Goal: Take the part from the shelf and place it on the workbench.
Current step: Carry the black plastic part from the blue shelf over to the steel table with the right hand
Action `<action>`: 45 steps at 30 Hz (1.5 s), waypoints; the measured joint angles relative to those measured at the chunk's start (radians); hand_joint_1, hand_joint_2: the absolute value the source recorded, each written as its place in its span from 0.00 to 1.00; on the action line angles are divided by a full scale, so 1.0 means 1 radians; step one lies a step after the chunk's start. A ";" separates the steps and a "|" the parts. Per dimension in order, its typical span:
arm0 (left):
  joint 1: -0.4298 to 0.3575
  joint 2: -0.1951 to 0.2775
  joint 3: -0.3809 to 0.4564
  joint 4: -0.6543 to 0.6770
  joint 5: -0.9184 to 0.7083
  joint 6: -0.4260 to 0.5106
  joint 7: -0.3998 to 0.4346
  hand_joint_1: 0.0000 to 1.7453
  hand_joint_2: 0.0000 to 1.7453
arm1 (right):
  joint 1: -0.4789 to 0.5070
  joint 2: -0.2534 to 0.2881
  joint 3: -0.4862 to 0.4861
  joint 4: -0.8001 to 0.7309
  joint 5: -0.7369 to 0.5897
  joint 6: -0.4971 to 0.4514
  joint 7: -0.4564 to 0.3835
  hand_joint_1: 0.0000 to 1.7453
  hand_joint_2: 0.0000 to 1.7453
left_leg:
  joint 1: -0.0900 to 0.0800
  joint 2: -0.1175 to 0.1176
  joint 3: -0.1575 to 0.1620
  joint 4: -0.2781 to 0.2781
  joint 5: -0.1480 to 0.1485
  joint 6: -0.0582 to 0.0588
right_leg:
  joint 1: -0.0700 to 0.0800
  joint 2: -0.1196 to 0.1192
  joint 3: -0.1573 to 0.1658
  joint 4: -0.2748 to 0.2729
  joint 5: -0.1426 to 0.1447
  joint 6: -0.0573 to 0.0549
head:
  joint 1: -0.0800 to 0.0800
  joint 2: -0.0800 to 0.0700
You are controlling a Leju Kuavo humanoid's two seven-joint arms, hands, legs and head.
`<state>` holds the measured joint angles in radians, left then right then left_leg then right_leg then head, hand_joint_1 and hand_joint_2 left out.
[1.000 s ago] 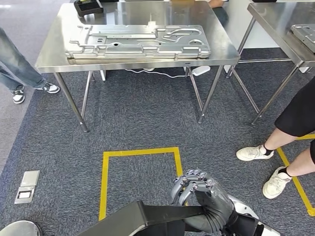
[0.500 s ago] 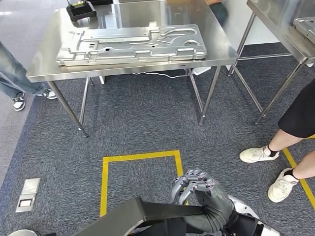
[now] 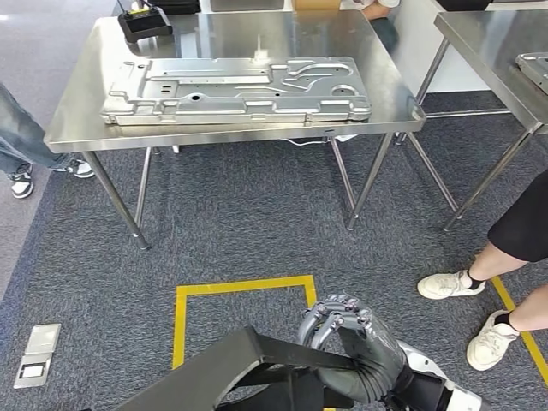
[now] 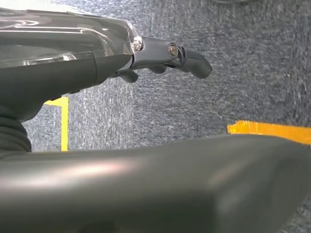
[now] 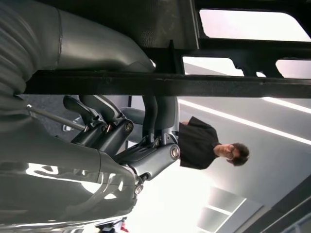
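A black frame-like part [image 3: 259, 364] hangs low in front of me in the head view. My right hand [image 3: 362, 351] grips one of its bars, fingers curled round it. The right wrist view shows that hand [image 5: 121, 136] wrapped round the black bar [image 5: 183, 82]. In the left wrist view my left hand [image 4: 110, 58] stretches its fingers out above the part's broad dark surface [image 4: 165, 184], with carpet showing between them; whether it holds the part is unclear. Ahead stands the steel workbench [image 3: 77, 120] with a long grey stamped metal panel [image 3: 239, 90] lying on it.
A person in white shoes [image 3: 481, 317] stands close at the right, by a second steel table [image 3: 497, 43]. Another person's legs [image 3: 20, 145] are at the left. A yellow tape square [image 3: 242, 287] marks the carpet. A black device [image 3: 145, 21] sits at the workbench's back left.
The whole picture has shifted: the camera has moved, and the workbench now sits lower in it and a little larger. My right hand keeps the same grip on the part.
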<state>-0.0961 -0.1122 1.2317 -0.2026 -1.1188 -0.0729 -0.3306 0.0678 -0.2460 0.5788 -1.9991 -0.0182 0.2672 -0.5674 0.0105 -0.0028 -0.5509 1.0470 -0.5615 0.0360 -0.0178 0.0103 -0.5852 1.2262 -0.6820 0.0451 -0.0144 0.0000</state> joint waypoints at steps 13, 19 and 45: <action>0.000 0.000 0.002 0.000 0.009 0.008 0.002 0.00 1.00 | 0.041 -0.004 -0.012 -0.014 0.000 -0.028 0.040 1.00 1.00 | -0.001 0.001 0.076 0.067 -0.087 -0.043 | 0.002 -0.012 -0.023 -0.152 0.140 -0.053 | 0.002 0.000; -0.004 0.000 0.001 0.000 0.007 0.009 0.014 0.00 1.00 | 0.061 -0.011 -0.013 -0.021 0.012 -0.039 0.051 1.00 1.00 | -0.001 0.001 -0.092 0.225 -0.119 -0.054 | 0.001 -0.006 0.034 -0.159 0.094 -0.057 | 0.000 0.000; 0.003 -0.006 -0.001 0.000 0.005 0.020 0.043 0.00 1.00 | 0.009 -0.022 -0.007 0.002 -0.004 -0.013 0.084 1.00 1.00 | 0.001 -0.002 0.026 0.122 -0.121 -0.052 | -0.002 -0.012 -0.014 -0.153 0.125 -0.052 | 0.002 0.000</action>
<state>-0.0928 -0.1184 1.2306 -0.2026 -1.1137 -0.0526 -0.2875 0.0767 -0.2680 0.5714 -1.9976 -0.0223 0.2543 -0.4837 0.0112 -0.0044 -0.5252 1.1692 -0.6829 -0.0157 -0.0197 -0.0015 -0.5996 1.0731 -0.5567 -0.0068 -0.0119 0.0000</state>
